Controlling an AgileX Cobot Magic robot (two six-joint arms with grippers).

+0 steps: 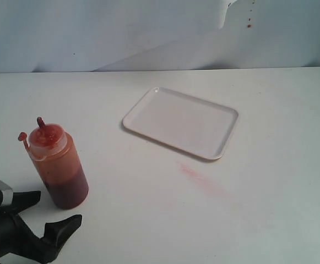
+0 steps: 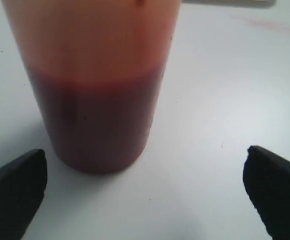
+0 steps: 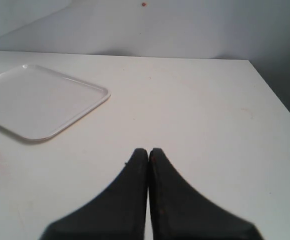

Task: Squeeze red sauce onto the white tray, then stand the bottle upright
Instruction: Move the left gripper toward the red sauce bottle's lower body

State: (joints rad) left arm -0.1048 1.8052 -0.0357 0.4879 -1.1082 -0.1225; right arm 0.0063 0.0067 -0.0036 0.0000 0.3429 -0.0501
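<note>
The bottle point(image 1: 60, 165) stands upright on the white table at the left, its red nozzle up and the small cap hanging beside it. Dark red sauce point(image 2: 97, 125) fills its lower half. My left gripper point(image 1: 59, 207) is open just in front of the bottle's base. In the left wrist view the left gripper point(image 2: 145, 165) has its black fingers point(image 2: 15, 185) spread wide, with the bottle point(image 2: 97, 55) just beyond the tips and touching neither finger. The white tray point(image 1: 182, 121) lies flat mid-table, its surface plain white. My right gripper point(image 3: 148, 150) is shut on nothing, well to the right of the white tray point(image 3: 40, 100).
A faint pink smear point(image 1: 201, 179) marks the table in front of the tray. A few red specks point(image 1: 248, 25) dot the back wall. The table's right edge point(image 3: 274, 100) runs close to my right gripper.
</note>
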